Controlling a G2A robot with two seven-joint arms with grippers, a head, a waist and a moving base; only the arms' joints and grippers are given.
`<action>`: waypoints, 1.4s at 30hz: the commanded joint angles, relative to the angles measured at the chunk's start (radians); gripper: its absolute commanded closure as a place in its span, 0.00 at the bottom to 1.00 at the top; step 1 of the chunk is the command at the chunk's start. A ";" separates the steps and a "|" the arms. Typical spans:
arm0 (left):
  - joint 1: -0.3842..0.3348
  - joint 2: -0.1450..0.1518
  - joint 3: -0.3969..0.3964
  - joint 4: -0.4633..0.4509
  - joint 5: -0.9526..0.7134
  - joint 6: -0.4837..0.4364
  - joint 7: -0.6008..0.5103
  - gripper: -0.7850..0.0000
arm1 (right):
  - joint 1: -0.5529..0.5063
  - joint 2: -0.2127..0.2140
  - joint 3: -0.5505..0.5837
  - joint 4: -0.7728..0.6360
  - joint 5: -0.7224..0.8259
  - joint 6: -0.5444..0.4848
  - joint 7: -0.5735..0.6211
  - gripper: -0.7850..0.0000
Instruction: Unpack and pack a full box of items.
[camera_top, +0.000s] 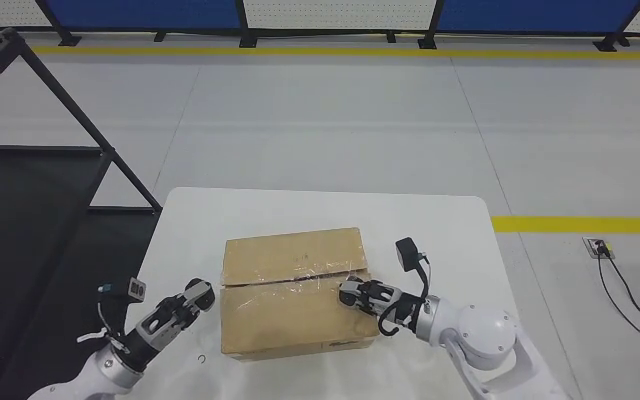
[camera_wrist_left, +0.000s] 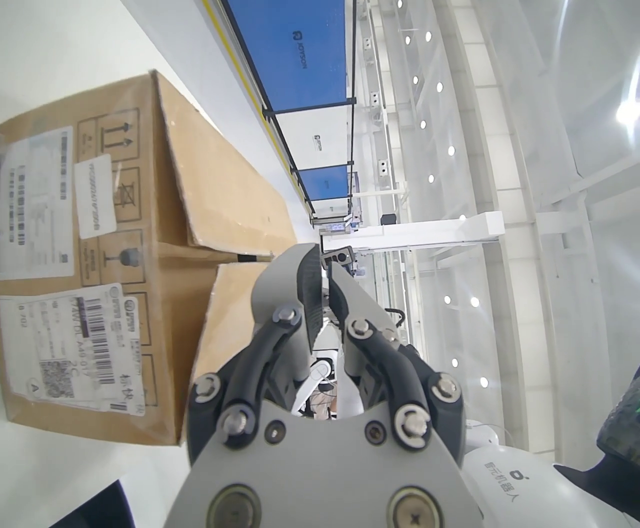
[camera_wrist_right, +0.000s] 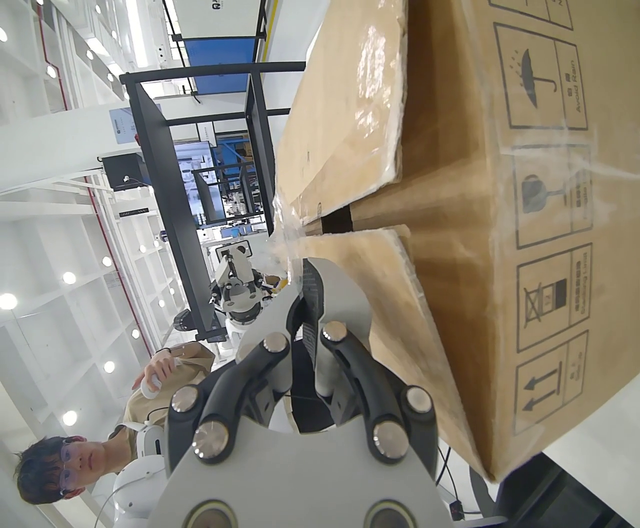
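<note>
Box (camera_top: 288, 305) just beside right hand (camera_top: 346, 293)

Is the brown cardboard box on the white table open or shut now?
Shut. The brown cardboard box has both top flaps lying flat, meeting along a middle seam.

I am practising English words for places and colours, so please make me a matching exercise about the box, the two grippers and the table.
Things:
1 box
2 left gripper
3 right gripper
4 table

Descriptions:
a white, under the box
b beside the box end with paper labels
c brown, top flaps down
d at the opposite box end, by the flap seam

Pairs: 1-c; 2-b; 3-d; 4-a
</note>
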 joint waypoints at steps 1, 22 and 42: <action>0.016 -0.001 0.006 -0.037 -0.014 -0.016 0.001 0.87 | 0.001 0.001 -0.001 0.000 0.001 0.000 -0.001 1.00; -0.080 -0.007 0.179 0.038 0.115 0.086 0.133 0.77 | 0.009 0.006 -0.019 -0.003 0.004 0.000 -0.005 1.00; -0.017 -0.005 0.141 -0.032 0.087 0.064 0.153 0.75 | 0.037 0.009 -0.038 0.017 0.013 -0.001 0.001 1.00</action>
